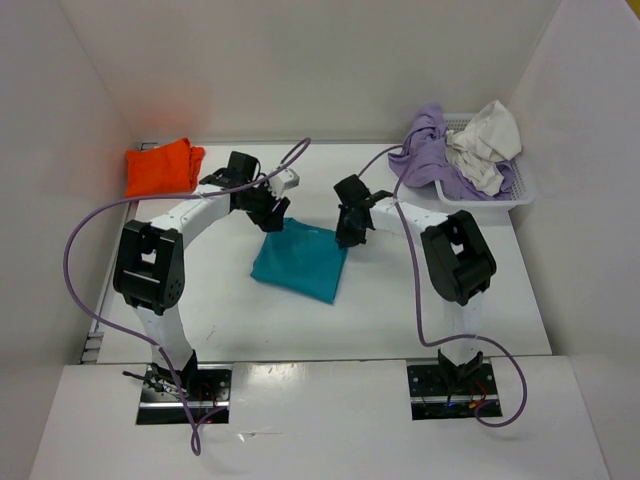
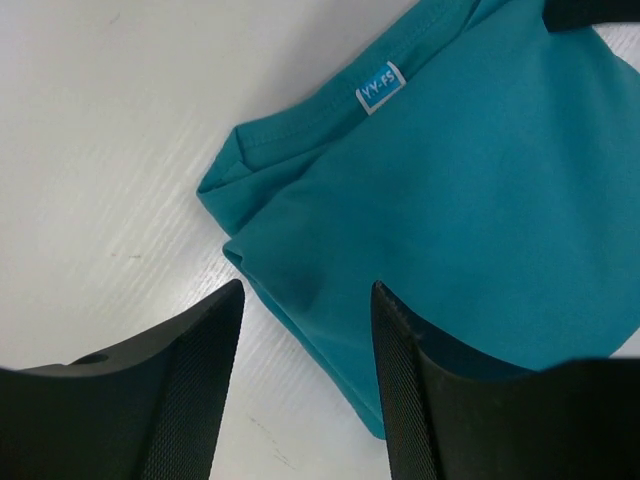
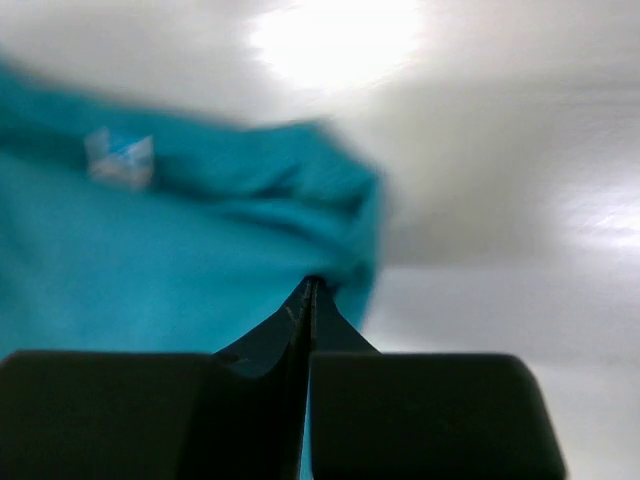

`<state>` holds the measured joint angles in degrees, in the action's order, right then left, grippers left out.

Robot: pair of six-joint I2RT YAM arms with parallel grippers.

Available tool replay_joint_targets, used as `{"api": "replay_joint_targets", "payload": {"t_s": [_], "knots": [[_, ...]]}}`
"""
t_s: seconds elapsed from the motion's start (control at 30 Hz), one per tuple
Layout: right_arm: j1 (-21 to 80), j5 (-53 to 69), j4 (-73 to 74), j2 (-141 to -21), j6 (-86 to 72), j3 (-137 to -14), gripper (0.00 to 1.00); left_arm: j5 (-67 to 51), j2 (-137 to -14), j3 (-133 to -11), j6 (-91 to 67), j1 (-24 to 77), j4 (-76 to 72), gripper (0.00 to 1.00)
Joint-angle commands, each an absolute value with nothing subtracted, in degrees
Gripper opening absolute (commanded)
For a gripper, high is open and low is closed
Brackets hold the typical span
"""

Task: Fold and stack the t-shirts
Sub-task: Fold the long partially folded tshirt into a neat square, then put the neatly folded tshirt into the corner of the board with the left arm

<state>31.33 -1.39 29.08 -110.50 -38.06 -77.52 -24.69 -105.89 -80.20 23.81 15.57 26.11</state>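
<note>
Teal-blue folded cloth t-shirt point(image 1: 300, 262) lies mid-worktop. Right gripper point(image 1: 350, 236) is pinched shut on its far right corner. Left gripper point(image 1: 274, 216), jaws apart, should clamp the far left corner level before both lift.

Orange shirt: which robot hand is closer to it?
Left. The left gripper hovers over the teal shirt's corner toward the orange shirt; the right gripper pinches the opposite corner.

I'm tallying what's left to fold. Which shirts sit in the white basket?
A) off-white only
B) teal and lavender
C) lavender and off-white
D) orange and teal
C: the lavender shirt and the off-white shirt are heaped in the basket, while the orange shirt lies at the table's far left and the teal shirt at its middle.
</note>
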Motion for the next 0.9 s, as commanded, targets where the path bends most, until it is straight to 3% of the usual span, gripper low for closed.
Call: {"api": "replay_joint_targets", "payload": {"t_s": [0.0,0.23,0.5,0.87], "knots": [[27.0,-3.6,28.3,-113.8,-36.8,-78.6,0.00,-25.8,-103.8,-79.9,20.9,15.6,26.8,0.61],[27.0,-1.8,28.8,-119.3,-33.1,-84.7,0.00,-25.8,-103.3,-77.8,15.4,13.4,31.2,0.68],[27.0,-1.2,28.7,-115.6,-31.7,-84.2,0.00,-22.4,-105.1,-74.6,11.6,12.2,34.2,0.78],[27.0,-0.2,29.3,-104.9,-33.4,-80.2,0.00,-34.6,-113.8,-74.6,11.6,12.7,34.6,0.83]]}}
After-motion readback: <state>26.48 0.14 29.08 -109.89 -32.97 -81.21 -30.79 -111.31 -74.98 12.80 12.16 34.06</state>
